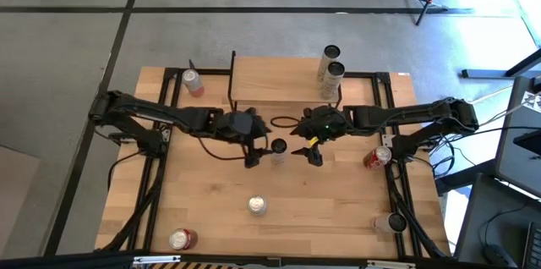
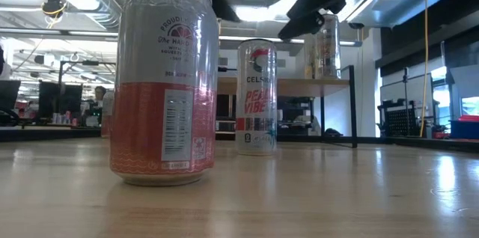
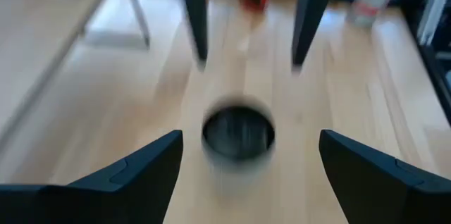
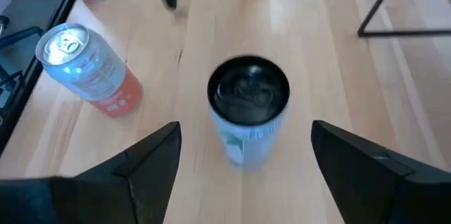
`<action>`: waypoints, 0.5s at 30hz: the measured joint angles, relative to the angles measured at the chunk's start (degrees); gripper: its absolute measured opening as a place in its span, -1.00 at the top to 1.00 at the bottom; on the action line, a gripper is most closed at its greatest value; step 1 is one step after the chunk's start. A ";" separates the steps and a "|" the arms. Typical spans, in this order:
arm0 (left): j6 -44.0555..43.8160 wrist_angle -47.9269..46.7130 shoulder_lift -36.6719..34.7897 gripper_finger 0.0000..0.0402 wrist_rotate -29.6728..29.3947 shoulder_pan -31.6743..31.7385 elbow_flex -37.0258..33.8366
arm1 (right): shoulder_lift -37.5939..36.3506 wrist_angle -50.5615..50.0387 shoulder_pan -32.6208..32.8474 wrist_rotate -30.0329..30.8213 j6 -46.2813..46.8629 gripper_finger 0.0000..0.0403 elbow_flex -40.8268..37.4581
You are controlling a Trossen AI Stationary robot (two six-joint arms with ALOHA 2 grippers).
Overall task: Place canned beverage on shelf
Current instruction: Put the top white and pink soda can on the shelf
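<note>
Nearest the low cam: a silver-and-orange can upright on the desk, w/ the tall Celsius can standing behind it, mid-desk.

Left tool and right tool both hang well above the desk, one on each side of the Celsius can, neither touching it. Both tools are released: fingers spread wide, can top showing in the gap in each wrist view. Left fingers and right fingers flank it w/ clear space either side.

Shelf sits at the desk's far edge, behind the tools, w/ two tall cans near its right end. Other cans lie around the desk: one far left, one by the right edge, two along the near side.
</note>
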 joint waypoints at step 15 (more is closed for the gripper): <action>-14.04 -8.45 -8.55 -0.60 -8.81 -8.88 -12.01 | 8.90 14.87 0.00 -0.12 1.51 -0.53 0.07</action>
